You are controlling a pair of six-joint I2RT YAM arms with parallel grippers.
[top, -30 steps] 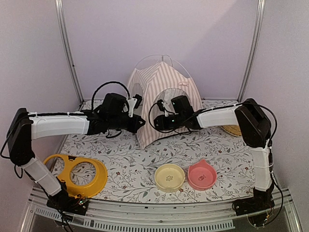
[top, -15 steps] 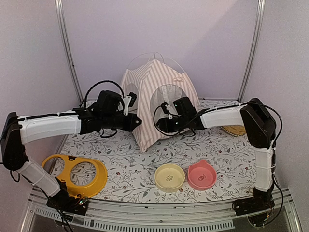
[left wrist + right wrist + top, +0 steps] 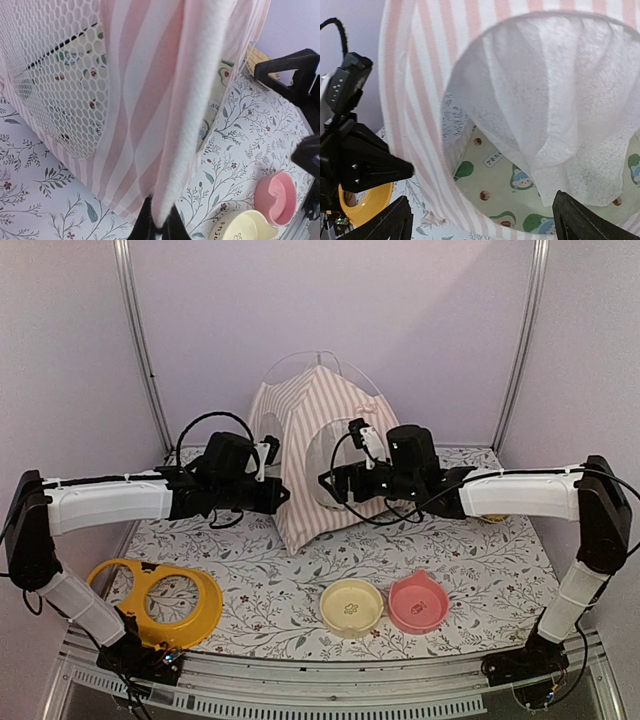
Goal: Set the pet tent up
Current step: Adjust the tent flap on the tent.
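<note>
Two claws of mine meet at the pet tent (image 3: 322, 440), which stands upright at the far middle of the tabletop (image 3: 480, 560), close to the back wall. From above I see my left claw (image 3: 284, 496) at the tent's near-left corner and my right claw (image 3: 333, 486) in front of its round doorway, but I cannot read from there how either pair of jaws stands.

My left wrist view settles one. The left claw (image 3: 159, 226) is pressed together on the white-trimmed corner seam of the striped fabric, with a mesh panel (image 3: 55, 85) to the left of it. My right wrist view settles the other. The right claw (image 3: 485, 220) is spread wide apart and grips nothing, its fingers (image 3: 387, 225) low at either side of the doorway. That view also shows plainly the white flap (image 3: 555, 115) hanging in the opening and the green printed cushion (image 3: 505, 187) on the tent floor.

Open floral tabletop lies between the tent and the near edge. There a cream bowl (image 3: 351, 606) and a pink bowl (image 3: 418, 601) sit just beside each other. A yellow ring stand (image 3: 205, 595) lies at the near left, beneath my left arm.
</note>
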